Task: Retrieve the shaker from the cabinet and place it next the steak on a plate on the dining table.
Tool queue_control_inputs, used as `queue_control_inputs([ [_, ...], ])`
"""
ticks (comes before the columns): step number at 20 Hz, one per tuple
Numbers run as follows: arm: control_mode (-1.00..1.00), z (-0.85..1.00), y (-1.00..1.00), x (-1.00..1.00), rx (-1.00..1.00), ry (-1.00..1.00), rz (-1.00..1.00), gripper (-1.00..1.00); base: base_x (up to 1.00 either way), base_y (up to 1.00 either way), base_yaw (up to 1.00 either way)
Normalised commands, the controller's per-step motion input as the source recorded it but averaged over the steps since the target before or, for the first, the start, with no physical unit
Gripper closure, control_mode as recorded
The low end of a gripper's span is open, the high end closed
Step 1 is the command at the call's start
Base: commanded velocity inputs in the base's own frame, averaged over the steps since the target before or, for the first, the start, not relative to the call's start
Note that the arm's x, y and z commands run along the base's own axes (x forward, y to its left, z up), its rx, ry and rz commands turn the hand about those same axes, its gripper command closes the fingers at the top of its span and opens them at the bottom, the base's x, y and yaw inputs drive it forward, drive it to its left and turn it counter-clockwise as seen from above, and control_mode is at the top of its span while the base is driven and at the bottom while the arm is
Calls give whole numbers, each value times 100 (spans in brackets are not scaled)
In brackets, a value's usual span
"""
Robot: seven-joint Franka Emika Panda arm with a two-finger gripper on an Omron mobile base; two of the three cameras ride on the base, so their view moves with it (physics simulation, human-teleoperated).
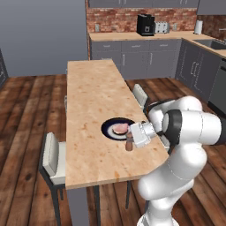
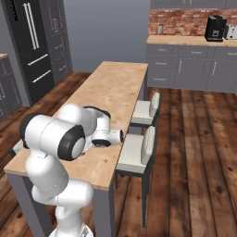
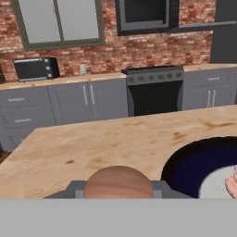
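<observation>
The slim brown shaker [image 1: 129, 145] stands upright in my gripper [image 1: 129, 139], which is shut on it just off the front right rim of the dark plate [image 1: 110, 130]. Its base is at or just above the dining table [image 1: 92, 97]; I cannot tell whether it touches. The pinkish steak [image 1: 120, 128] lies on the plate. In the hand view the shaker's rounded top [image 3: 118, 181] sits in the gripper [image 3: 118, 190], with the plate [image 3: 194, 162] to the right and a bit of steak [image 3: 233, 184] at the edge. In the right base view my arm hides the hand over the table [image 2: 115, 92].
Grey-cushioned chairs stand along the table's sides [image 1: 54, 160] [image 1: 140, 95] [image 2: 139, 150]. Beyond are a counter with a coffee machine [image 1: 145, 24] and toaster [image 1: 161, 28], a black stove [image 3: 155, 92], and a dark fridge [image 2: 34, 46].
</observation>
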Motion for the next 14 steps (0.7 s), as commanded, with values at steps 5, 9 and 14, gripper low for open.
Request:
queue_control_inputs([
  [5, -100, -5, 0, 13, 0, -8, 0, 100, 0, 0, 0],
  [9, -100, 0, 0, 16, 0, -11, 0, 100, 0, 0, 0],
  [14, -100, -12, 0, 14, 0, -15, 0, 100, 0, 0, 0],
])
